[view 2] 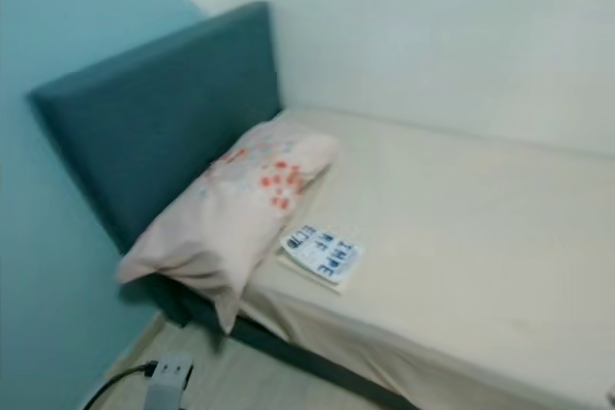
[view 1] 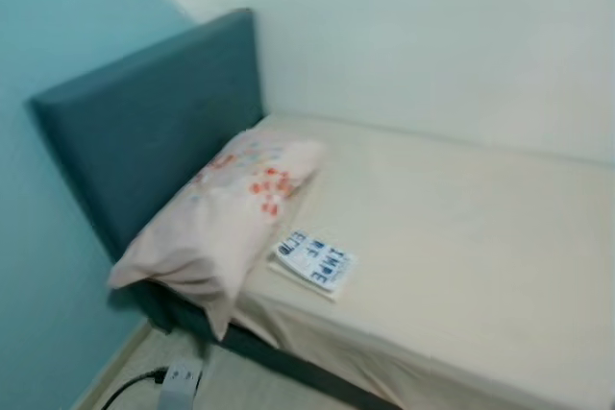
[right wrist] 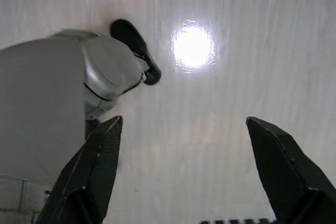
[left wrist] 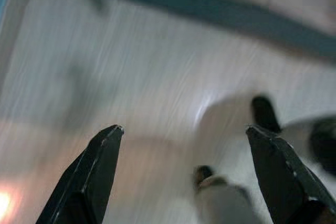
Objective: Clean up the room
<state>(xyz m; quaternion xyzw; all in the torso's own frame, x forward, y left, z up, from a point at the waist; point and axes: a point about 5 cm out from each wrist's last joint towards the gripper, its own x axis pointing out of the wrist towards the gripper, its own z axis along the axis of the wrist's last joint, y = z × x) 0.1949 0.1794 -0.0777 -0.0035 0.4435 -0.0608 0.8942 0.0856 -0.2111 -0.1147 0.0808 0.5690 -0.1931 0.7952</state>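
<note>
Both pincers, left pincer [left wrist: 184, 132] and right pincer [right wrist: 184, 124], are moving with fingers apart over the floor [left wrist: 131, 66] (nothing held), well short of the book [view 1: 314, 260] lying beside the pillow [view 1: 221, 213] on the bed [view 1: 461, 228], likely awaiting tidying.

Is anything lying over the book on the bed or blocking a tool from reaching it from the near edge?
Nothing visible does. The book lies flat and uncovered on the sheet near the bed's front edge, beside the pillow, whose edge looks very close to it. Both tools, left and right, hang open over the floor.
</note>
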